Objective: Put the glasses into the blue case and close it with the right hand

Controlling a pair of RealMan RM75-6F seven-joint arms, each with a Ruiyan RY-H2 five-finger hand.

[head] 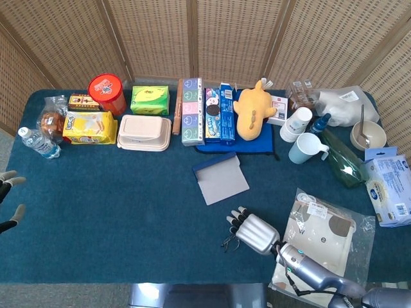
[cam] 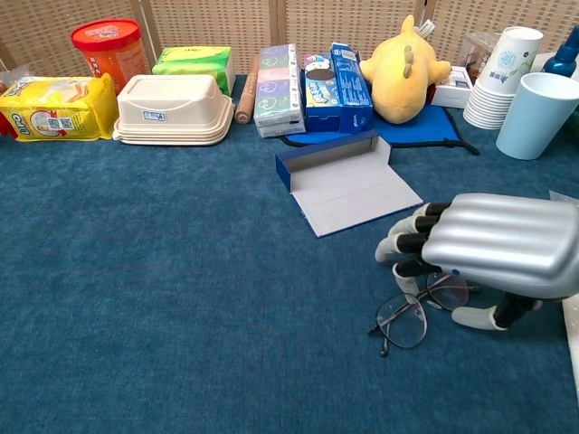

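Task barely started. Thin wire-framed round-lens glasses lie on the dark blue cloth-covered table, not in the blue rectangular case with grey lining. Case lies open, lid flap laid flat towards the glasses, blue tray part on the far side; nothing inside it. Glasses are near the case, on its near-right side, apart from it, no contact. Silver right hand sits directly over the glasses, palm down, fingers curled down at the frame and thumb low at the table on the near side. One lens is under the hand, the other sticks out to the near-left side. Looks like a pinch forming, but cannot tell whether fingers actually hold the frame or only touch it; the glasses appear to rest on the cloth. Left hand is at the table edge, far from the case, fingers apart, holding nothing. My read: grasp stage only. Left to do: secure the frame, lift, carry the short way to the case, drop into the tray, fold the lid shut with the right hand.
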